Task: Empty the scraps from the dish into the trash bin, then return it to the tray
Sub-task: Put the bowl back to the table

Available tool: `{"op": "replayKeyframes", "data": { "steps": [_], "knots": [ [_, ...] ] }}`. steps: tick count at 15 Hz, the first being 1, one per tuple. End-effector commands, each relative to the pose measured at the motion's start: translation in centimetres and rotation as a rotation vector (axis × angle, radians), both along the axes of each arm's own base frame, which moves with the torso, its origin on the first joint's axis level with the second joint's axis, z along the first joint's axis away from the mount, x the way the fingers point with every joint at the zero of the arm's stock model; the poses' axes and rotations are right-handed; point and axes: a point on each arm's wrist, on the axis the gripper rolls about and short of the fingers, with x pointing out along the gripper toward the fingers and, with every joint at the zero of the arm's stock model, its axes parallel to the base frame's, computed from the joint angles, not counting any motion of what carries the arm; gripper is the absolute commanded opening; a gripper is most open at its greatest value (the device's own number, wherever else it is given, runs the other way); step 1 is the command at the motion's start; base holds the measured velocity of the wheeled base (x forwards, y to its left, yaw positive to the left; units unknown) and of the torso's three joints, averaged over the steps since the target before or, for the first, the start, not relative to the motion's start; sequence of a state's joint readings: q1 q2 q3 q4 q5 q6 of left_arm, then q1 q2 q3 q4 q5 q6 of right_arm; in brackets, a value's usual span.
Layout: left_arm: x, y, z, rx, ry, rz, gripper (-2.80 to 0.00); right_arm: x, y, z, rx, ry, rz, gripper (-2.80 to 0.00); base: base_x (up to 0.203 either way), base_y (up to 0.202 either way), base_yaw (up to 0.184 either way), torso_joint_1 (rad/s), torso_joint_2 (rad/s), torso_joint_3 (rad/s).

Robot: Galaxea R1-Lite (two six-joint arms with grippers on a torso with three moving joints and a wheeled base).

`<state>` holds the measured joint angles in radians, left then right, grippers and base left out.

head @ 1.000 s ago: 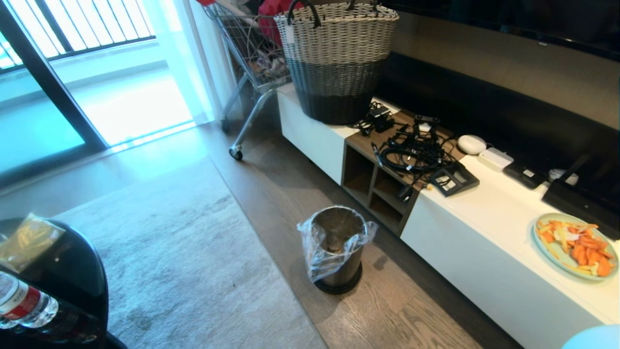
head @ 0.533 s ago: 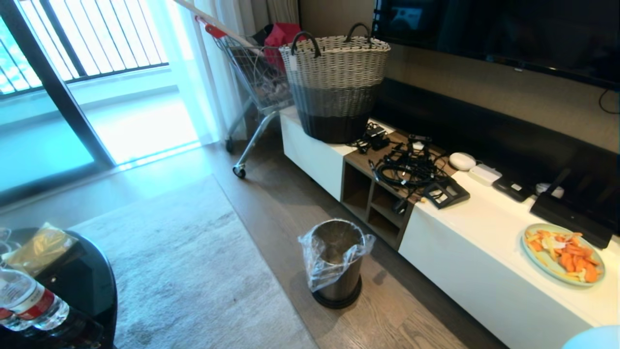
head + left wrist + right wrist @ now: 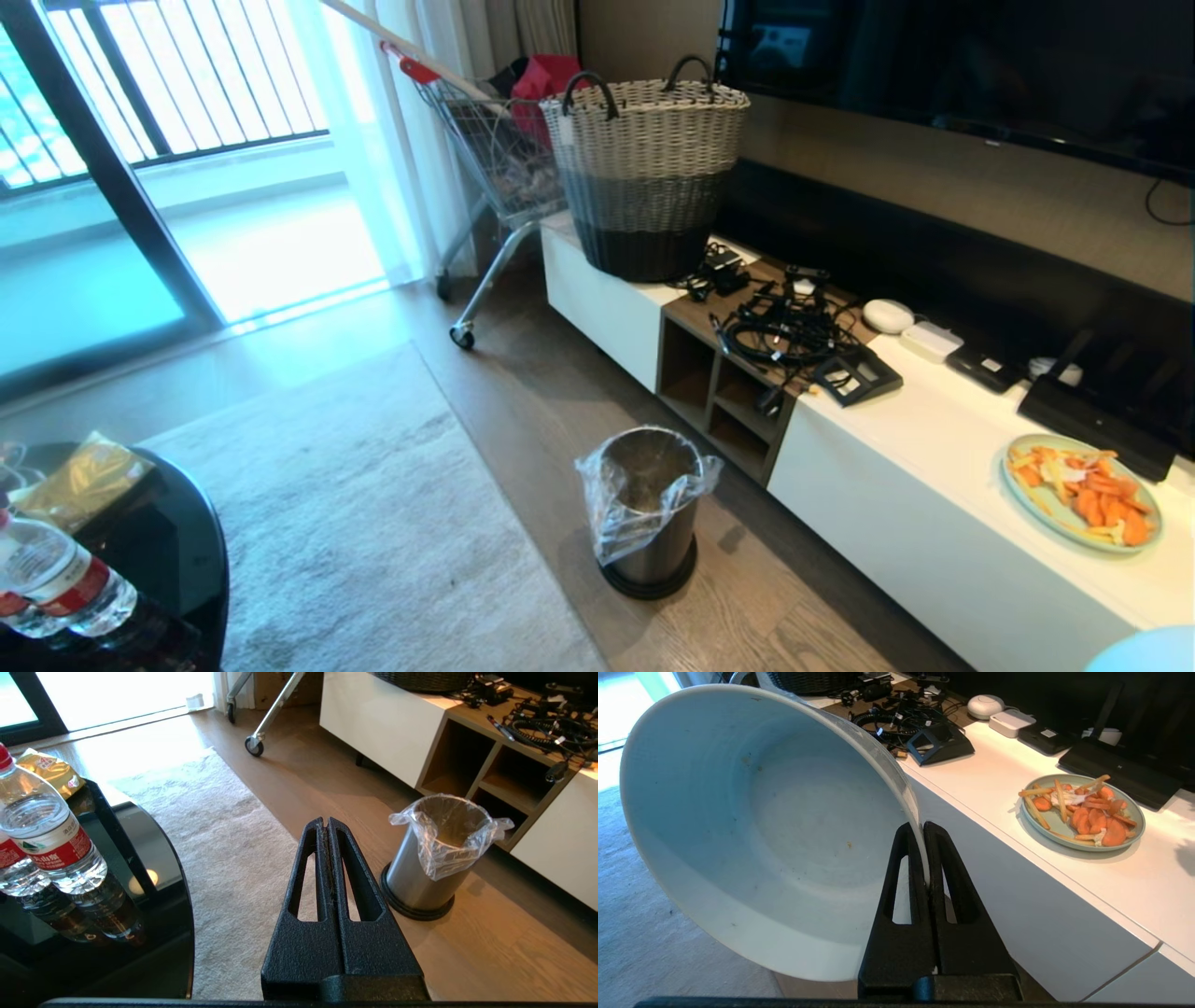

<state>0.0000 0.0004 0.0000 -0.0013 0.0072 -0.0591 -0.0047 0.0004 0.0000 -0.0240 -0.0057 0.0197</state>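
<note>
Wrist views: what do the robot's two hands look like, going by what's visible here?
Both look alike. The left hand and the right hand each have two matte black, rough-textured fingers that taper to narrow tips from a wide base. Each finger has a long slot cut through it. No markings or cables are visible on either, and the arms behind them are out of view.

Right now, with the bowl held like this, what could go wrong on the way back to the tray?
1. The right claw pinches only the thin rim of the white bowl, which hangs tilted; a jolt could make it slip and drop.
2. The bowl looks emptied, yet crumbs cling inside and may fall on the rug.
3. No tray shows in any view, and the glossy black table carries water bottles that a swinging bowl might knock.
</note>
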Motion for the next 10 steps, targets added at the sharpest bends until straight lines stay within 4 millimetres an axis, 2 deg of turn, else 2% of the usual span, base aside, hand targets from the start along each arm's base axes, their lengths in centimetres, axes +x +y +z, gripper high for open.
{"op": "replayKeyframes", "data": {
  "steps": [1, 10],
  "knots": [
    [0.00, 0.00, 0.00, -0.001, -0.001, 0.000, -2.80, 0.00, 0.00, 0.00, 0.000, -0.001, 0.000, -2.80, 0.000, 0.000, 0.000, 0.011, 0.00, 0.049],
    [0.00, 0.00, 0.00, 0.001, -0.001, 0.000, -2.80, 0.00, 0.00, 0.00, 0.000, -0.001, 0.000, -2.80, 0.000, 0.000, 0.000, 0.000, 0.00, 0.004]
  ]
}}
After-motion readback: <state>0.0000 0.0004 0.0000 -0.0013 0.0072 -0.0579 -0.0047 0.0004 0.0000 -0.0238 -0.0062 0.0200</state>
